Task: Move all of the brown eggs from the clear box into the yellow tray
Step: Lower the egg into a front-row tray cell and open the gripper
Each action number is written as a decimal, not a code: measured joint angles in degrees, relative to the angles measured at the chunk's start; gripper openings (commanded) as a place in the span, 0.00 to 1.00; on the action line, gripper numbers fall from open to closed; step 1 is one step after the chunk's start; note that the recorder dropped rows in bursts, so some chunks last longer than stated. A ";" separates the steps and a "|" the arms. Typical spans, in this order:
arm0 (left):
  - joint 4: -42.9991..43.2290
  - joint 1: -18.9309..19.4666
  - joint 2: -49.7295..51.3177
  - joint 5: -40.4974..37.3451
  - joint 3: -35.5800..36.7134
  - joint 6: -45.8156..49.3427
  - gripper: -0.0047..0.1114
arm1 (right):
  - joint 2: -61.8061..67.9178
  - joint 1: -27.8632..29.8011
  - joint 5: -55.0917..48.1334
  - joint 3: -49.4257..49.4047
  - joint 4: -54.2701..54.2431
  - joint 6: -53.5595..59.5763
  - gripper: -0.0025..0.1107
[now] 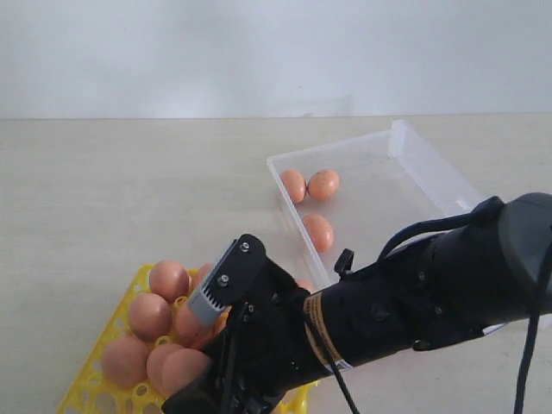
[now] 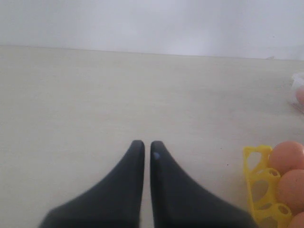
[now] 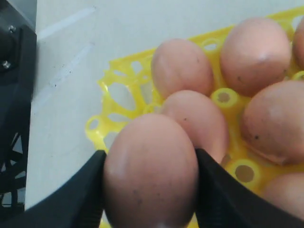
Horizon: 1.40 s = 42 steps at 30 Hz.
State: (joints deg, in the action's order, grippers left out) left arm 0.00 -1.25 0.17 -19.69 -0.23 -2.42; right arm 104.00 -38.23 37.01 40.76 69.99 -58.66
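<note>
Closest to me, the right gripper [image 3: 149, 159] clasps one brown egg [image 3: 151, 173] just above the yellow tray [image 1: 86, 388], where other eggs [image 1: 169, 279] sit in cups. The left gripper [image 2: 147, 147] hangs over bare table [image 2: 142, 85] beside the tray, fingers pressed together on nothing. Farther back, three eggs [image 1: 317, 231] lie in the clear box [image 1: 414, 155].

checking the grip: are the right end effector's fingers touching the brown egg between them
Touching. The right wrist view shows both fingers pressed against the brown egg.

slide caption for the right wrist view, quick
Right gripper holds a brown egg at the partly filled yellow tray.
</note>
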 measured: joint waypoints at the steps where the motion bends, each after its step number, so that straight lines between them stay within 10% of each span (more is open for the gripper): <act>1: 0.00 0.00 0.00 0.00 0.00 0.00 0.08 | 0.00 -0.42 -0.81 0.13 0.38 0.00 0.02; 29: 0.00 0.00 0.00 0.00 0.00 0.00 0.08 | 0.00 -1.08 -7.92 0.25 1.03 0.11 0.02; 42: 0.00 0.00 0.00 0.00 0.00 0.00 0.08 | 0.00 -1.08 -5.28 0.25 1.03 0.11 0.45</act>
State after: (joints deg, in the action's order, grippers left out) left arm 0.00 -1.25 0.17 -19.69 -0.23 -2.42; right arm 104.00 -39.31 31.72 41.01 71.01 -58.55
